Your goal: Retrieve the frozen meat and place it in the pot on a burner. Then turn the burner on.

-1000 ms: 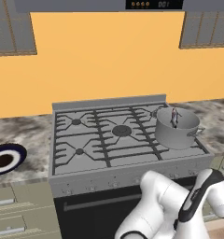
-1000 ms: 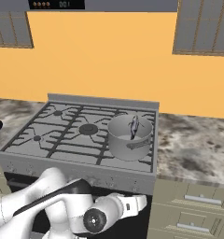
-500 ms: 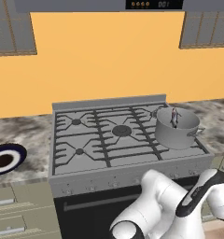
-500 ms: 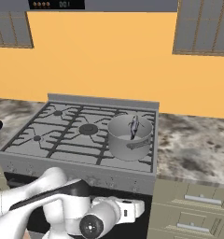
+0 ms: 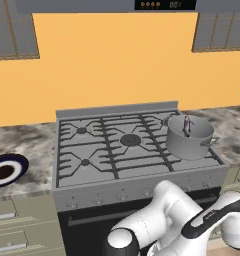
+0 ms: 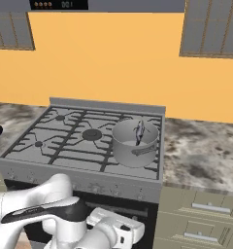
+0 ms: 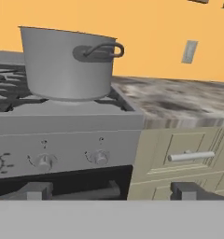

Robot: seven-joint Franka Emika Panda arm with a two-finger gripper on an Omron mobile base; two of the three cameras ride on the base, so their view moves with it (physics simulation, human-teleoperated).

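Frozen meat (image 5: 186, 127) sits inside the pot (image 5: 189, 136), leaning on the inner wall, a thin dark sliver with pale streaks. Pot stands on the front right burner of the stove (image 5: 112, 150), up and to the left of the tool as the hand camera frames it. First half of the task looks done; the burner is not yet lit, judging by the absence of any flame.

Tool (image 7: 111, 190) hangs low in front of the oven, below the knob row, jaws spread wide, nothing between them. Its two dark tips (image 7: 37, 190) rise at the bottom of the hand view. Both base views show only the arm folded down, wrist housing (image 6: 113, 228) near the oven front.

Knobs (image 7: 99, 157): two clear ones above the tool, a third cut off at the left edge.

Risks from here:
- Wrong knob. The rightmost probably drives the pot's burner, but the markings are too small to read, so this is a guess.
- Jaws closing off-centre slip around the small knob instead of turning it.
- Approach from this low could catch the oven handle (image 7: 72, 191) just below the panel.
- Rising too far nudges the pot, close to the stove's front edge.

Marbled table (image 7: 179, 105) and drawer front (image 7: 191, 156) lie up and to the right of the tool.
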